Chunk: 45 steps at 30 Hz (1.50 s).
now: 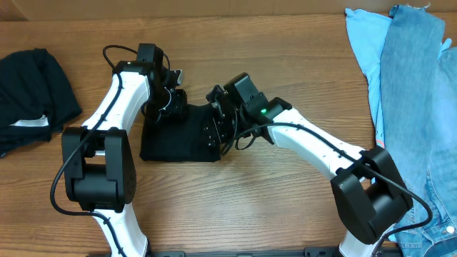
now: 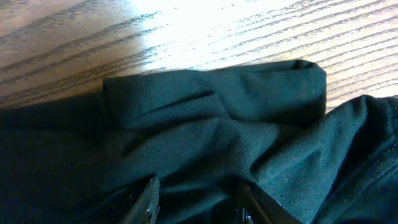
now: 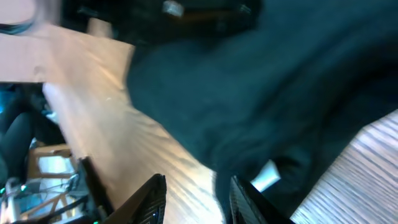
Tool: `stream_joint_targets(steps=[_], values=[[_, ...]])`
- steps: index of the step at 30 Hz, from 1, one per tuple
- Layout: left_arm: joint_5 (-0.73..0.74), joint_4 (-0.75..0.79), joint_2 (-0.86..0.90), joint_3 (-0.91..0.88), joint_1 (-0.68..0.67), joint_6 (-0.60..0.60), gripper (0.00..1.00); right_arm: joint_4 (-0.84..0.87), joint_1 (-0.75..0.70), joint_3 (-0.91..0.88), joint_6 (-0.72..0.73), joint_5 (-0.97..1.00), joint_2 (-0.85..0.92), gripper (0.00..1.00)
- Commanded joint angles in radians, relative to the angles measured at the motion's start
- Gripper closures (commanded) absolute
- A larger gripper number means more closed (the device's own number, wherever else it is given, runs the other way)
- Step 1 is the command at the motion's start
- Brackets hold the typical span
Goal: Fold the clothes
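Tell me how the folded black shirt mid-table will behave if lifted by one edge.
The black shirt will probably droop and unfold: the left wrist view shows soft creases and a loosely rolled edge. It looks thin, so likely light. Pushed across the wooden table, it would probably bunch rather than slide whole.

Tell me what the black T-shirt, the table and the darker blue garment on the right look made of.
Black T-shirt: soft matte knit, likely cotton jersey; it creases softly and shows a stitched hem.
Table: wood or wood-look laminate, slightly glossy; it shows grain lines and a glare patch.
Darker blue garment: probably denim; the surface is a mottled, faded blue.
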Motion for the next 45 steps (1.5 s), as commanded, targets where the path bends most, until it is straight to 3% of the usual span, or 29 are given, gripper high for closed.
stream_joint_targets(steps=[1, 8, 12, 20, 24, 28, 33, 36, 40, 43, 45], values=[[0.026, -0.002, 0.017, -0.005, -0.018, 0.022, 0.56, 0.101, 0.003, -0.077, 0.054, 0.057, -0.02, 0.62], [0.026, -0.011, 0.017, -0.005, -0.02, 0.022, 0.54, 0.232, 0.006, -0.176, 0.118, 0.072, 0.006, 0.62], [0.026, -0.018, 0.017, -0.005, -0.02, 0.022, 0.51, 0.21, 0.006, -0.184, 0.117, 0.09, 0.087, 0.62], [-0.021, -0.035, 0.017, -0.005, -0.02, 0.022, 0.47, 0.084, -0.024, -0.184, 0.2, 0.358, 0.152, 0.65], [-0.083, -0.035, 0.017, -0.003, -0.02, 0.018, 0.54, 0.066, -0.04, -0.184, 0.191, 0.357, 0.152, 0.64], [-0.082, -0.048, 0.008, 0.072, -0.018, 0.011, 0.4, 0.029, -0.051, -0.168, 0.191, 0.362, 0.148, 0.6], [-0.082, -0.102, -0.036, 0.25, -0.018, 0.011, 0.36, -0.121, -0.095, -0.079, 0.151, 0.457, 0.087, 0.54], [-0.086, -0.09, -0.051, 0.311, -0.018, 0.012, 0.25, -0.201, -0.114, -0.024, 0.108, 0.465, -0.001, 0.53], [-0.131, -0.073, -0.038, 0.306, -0.018, 0.124, 0.18, -0.26, -0.09, -0.007, 0.082, 0.233, -0.086, 0.54], [-0.131, -0.072, -0.013, 0.306, -0.018, 0.203, 0.16, -0.206, -0.039, -0.008, 0.023, -0.055, -0.09, 0.57], [-0.13, -0.068, 0.027, 0.306, -0.018, 0.205, 0.16, -0.153, 0.019, -0.009, 0.027, -0.098, -0.09, 0.6]])
